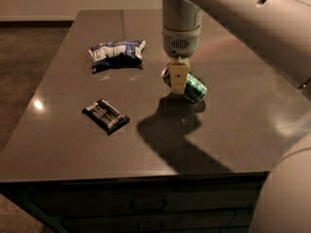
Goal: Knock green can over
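The green can (195, 88) is on the dark grey table (63, 144), right of centre. It is tipped far over, nearly on its side, with its base pointing down and to the right and its silver top partly hidden behind the gripper. My gripper (178, 76) hangs down from the pale wrist (181, 28) and is right against the can's upper left end. Whether the can touches the table along its whole side I cannot tell.
A blue-white snack bag (116, 54) lies to the left of the gripper. A dark flat packet (106, 115) lies nearer the front left. The arm's shadow falls in front of the can. My pale arm link (286, 193) fills the lower right corner.
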`<state>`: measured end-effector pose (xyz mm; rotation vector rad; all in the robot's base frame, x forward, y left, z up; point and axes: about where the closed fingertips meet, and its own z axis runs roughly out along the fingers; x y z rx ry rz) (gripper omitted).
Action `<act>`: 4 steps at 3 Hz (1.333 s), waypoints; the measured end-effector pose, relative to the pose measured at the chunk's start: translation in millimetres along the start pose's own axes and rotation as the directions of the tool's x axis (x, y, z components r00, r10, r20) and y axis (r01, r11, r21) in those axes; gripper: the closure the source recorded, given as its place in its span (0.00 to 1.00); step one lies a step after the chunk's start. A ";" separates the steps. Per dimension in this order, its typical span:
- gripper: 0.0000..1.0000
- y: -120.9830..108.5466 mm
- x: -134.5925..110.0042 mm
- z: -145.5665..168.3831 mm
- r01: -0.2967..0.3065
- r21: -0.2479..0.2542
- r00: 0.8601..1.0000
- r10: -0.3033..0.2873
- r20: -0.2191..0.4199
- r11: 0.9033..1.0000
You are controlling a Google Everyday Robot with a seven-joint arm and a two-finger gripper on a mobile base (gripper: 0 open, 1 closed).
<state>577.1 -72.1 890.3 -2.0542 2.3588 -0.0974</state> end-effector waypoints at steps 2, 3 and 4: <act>0.12 18.1 -10.8 20.1 0.097 -0.046 0.995 -0.098 -0.024 0.994; 0.00 8.7 -19.6 21.4 0.099 -0.003 0.995 -0.099 0.007 0.995; 0.00 5.4 -22.5 21.5 0.099 0.012 0.995 -0.099 0.018 0.995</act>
